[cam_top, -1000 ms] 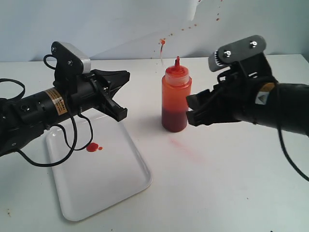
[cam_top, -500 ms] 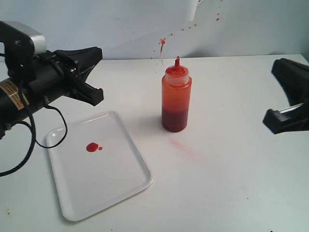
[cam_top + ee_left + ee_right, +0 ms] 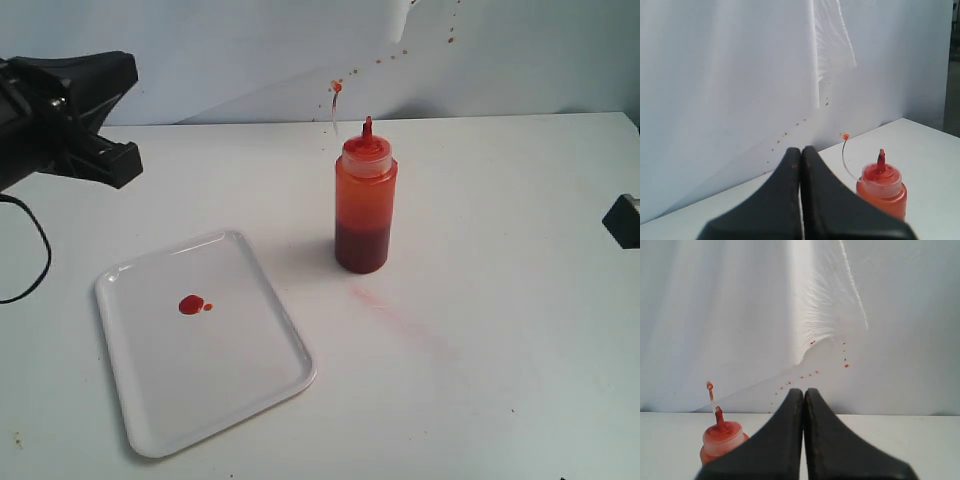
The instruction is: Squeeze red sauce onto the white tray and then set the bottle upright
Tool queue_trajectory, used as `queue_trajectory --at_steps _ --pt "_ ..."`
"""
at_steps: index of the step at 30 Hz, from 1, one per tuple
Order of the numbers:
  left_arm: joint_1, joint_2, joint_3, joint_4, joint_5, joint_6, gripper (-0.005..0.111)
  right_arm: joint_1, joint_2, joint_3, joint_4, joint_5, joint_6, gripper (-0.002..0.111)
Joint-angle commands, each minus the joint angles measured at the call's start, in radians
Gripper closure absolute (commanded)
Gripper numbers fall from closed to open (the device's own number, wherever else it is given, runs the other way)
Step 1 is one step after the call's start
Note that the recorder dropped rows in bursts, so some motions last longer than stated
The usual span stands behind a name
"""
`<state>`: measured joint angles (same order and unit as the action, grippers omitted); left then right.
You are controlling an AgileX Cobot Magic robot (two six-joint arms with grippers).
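Withdrawal was what had changed: over the last second both arms had pulled away from the middle of the table (image 3: 500,400). The left gripper (image 3: 800,150) had drawn off to the 10 o'clock edge of the exterior view. The right gripper (image 3: 804,391) had gone to the 3 o'clock edge, where only a dark corner of it showed. Each wrist view showed its fingers pressed together with nothing between them. The bottle (image 3: 364,205) stood upright and untouched a little toward 12 o'clock from centre, nozzle up, with its cap (image 3: 336,87) off on a thin tether. The red sauce (image 3: 190,304) lay as a round blob with a droplet beside it on the white tray (image 3: 220,390), at about 8 o'clock. With sauce down and the bottle standing free, the task looked finished. The table was white, with a faint pink smear (image 3: 390,308) just at 5 o'clock of the bottle. Behind it, a pale backdrop (image 3: 200,50) carried a trail of small red spatters (image 3: 845,365).
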<state>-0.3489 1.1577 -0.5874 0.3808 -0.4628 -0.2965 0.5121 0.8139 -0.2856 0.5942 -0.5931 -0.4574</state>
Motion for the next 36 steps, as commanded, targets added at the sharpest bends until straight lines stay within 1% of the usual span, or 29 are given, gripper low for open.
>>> queue_trajectory --at_steps 1,3,5,36 --pt "0.000 -0.053 0.002 -0.013 0.098 -0.017 0.107 -0.003 -0.005 0.005 0.004 -0.012 -0.009 0.108" --pt "0.000 -0.063 0.002 -0.013 0.137 -0.017 0.107 -0.003 -0.005 0.005 0.004 -0.012 -0.009 0.108" --pt "0.000 -0.065 0.002 -0.007 0.145 -0.017 0.107 -0.003 -0.005 0.005 0.004 -0.012 -0.009 0.108" --pt "0.000 -0.065 0.002 -0.007 0.145 -0.014 0.107 -0.003 -0.005 0.005 0.001 -0.012 -0.007 0.108"
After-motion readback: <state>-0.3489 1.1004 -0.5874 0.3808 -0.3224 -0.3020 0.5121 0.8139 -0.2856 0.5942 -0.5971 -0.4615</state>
